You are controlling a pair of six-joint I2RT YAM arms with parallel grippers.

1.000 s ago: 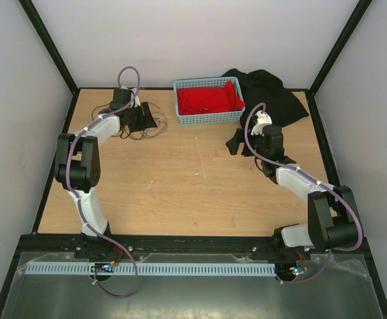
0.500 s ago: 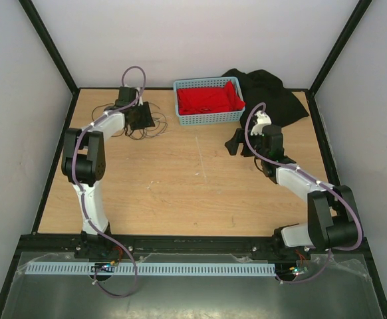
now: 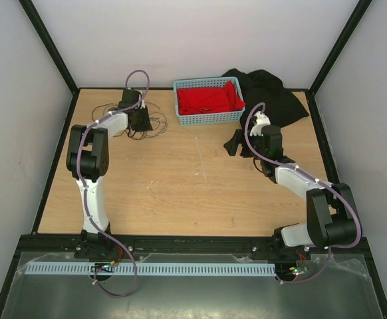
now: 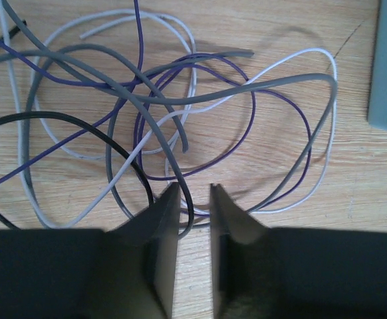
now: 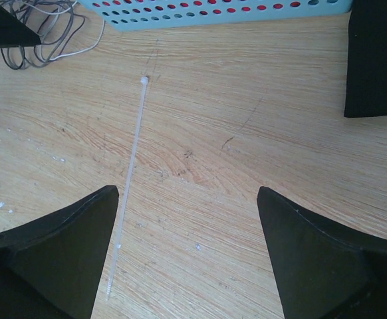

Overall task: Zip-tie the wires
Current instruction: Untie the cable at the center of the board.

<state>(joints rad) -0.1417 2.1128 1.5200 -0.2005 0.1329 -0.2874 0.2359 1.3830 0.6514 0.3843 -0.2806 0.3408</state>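
The wires (image 3: pixel 147 127) lie as a loose tangle of thin loops at the table's back left. Up close they are grey, purple, white and black strands (image 4: pixel 260 84). My left gripper (image 3: pixel 140 119) is down on the tangle. Its jaws (image 4: pixel 191 189) stand a narrow gap apart, with a grey strand crossing between the tips, a black one running behind the left finger and bare wood showing behind. A white zip tie (image 5: pixel 132 173) lies straight on the wood by the left finger of my right gripper (image 5: pixel 188 193), which is wide open and holds nothing. That right gripper (image 3: pixel 237 143) hovers mid-table on the right.
A light blue basket (image 3: pixel 207 118) with a red cloth (image 3: pixel 210 98) stands at the back centre, its wall close to the wires (image 4: pixel 386 66). A black cloth (image 3: pixel 273 93) lies at the back right. Black frame posts edge the table.
The left arm has shifted slightly right over the tangle and its jaws have narrowed around the strands. The right arm has not moved.
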